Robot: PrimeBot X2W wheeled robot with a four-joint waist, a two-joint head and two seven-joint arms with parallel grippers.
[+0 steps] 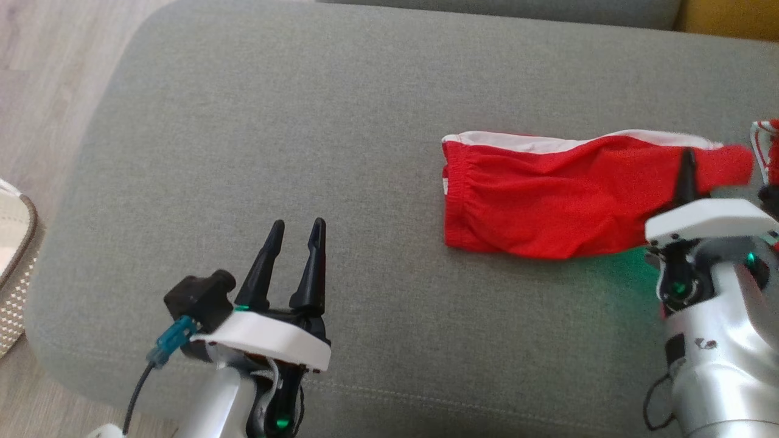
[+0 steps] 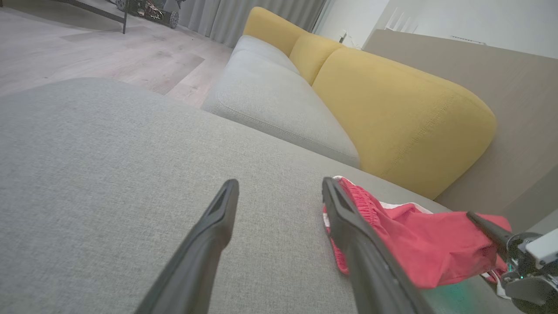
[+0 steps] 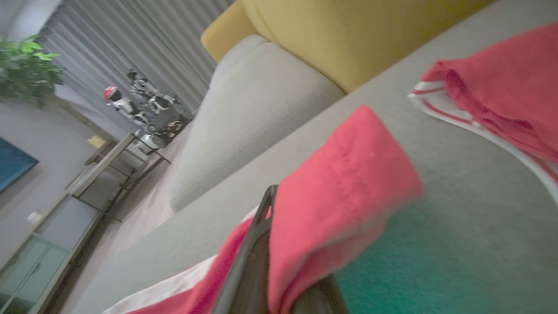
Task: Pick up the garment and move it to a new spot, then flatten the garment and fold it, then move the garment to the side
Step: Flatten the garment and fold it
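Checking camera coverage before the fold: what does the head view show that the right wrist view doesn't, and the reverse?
Head view's extras: the left gripper, jaws open, over the grey cushion and apart from the red garment; the gathered waistband at the cloth's left end; a woven item by the floor. Right wrist view's extras: a plant and grey curtains. Shared: the red garment, the grey cushion, and the right gripper shut on the cloth's right end.

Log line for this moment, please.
right hand: shut on red fabric garment with white trim | left hand: open, free | surface: grey fabric cushion
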